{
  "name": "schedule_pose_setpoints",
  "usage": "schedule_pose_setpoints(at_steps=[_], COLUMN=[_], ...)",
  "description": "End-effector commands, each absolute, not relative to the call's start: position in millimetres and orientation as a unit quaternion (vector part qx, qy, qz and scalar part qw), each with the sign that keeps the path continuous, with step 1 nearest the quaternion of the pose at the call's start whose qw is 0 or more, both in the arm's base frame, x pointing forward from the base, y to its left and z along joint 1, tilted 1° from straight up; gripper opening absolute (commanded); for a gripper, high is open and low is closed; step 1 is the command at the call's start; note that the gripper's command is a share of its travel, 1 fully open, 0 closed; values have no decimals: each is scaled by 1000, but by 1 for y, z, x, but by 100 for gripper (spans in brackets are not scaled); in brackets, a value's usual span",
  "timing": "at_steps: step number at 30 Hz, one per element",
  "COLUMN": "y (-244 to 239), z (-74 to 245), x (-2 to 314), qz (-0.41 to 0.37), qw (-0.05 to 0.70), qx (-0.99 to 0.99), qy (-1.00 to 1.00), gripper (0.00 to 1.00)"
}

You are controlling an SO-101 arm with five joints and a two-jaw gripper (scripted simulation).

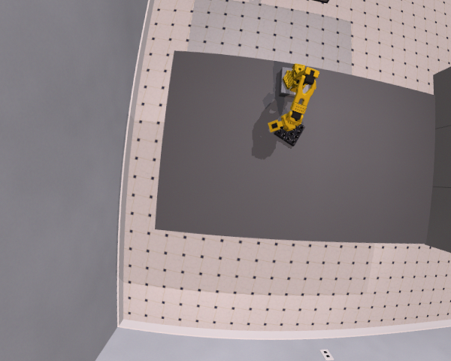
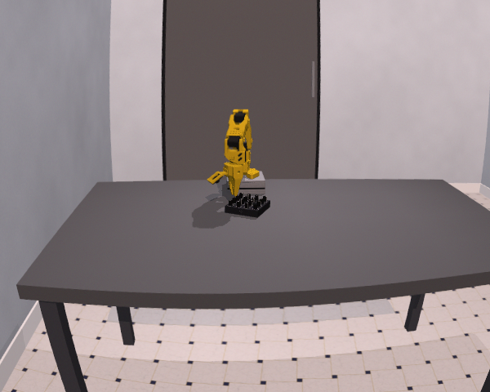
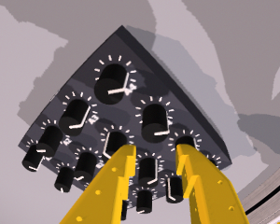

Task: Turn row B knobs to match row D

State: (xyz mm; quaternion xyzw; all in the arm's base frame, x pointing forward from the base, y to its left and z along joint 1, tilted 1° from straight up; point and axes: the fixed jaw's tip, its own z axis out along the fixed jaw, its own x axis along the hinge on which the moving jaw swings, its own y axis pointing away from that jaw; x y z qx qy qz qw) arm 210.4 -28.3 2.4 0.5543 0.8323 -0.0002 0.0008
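We see knob box (image 2: 247, 208) on table (image 2: 278, 253), near far edge, just in front of arm's base block (image 2: 253, 182). Arm (image 2: 237, 143) rises from base, bends forward and down over box. Gripper (image 3: 155, 164) hangs above box; between its fingers, several knobs show. Door (image 2: 241, 84) behind table. Wall (image 2: 42, 105) to left.

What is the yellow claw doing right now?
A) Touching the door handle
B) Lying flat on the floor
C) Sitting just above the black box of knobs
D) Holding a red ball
C, since the gripper hangs over the knob box on the table, its two yellow fingers open above the small knobs.
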Motion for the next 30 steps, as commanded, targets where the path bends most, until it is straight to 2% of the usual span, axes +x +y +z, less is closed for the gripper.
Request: schedule_pose_setpoints(at_steps=[1, 30], y=[-30, -30], z=[1, 3], x=[208, 210], qz=[-2, -2], qw=[-4, -4], qx=[556, 556], qy=[831, 831], gripper=[10, 10])
